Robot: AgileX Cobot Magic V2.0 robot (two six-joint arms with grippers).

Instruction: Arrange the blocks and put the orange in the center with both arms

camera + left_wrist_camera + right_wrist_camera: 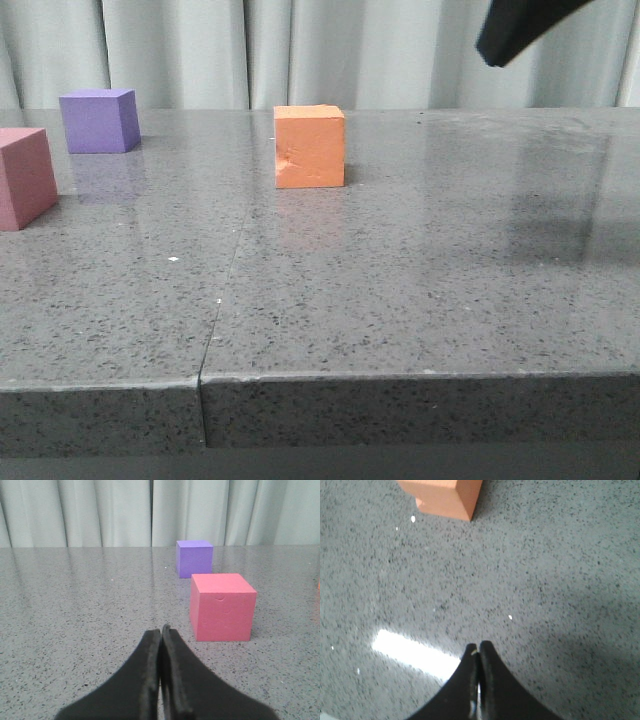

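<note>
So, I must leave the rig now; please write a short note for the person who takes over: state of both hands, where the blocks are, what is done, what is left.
Left hand: shut, empty, low over the table, near the pink cube.
Right hand: shut, empty, raised above the table, apart from the orange cube.
Blocks: in the front view the orange cube stands alone near mid-table; the purple cube is far left at the back, the pink cube at the left edge, nearer the front.
Done: nothing is held; the cubes are not yet in a row.
Left: probably bring purple and pink to either side of orange.
</note>
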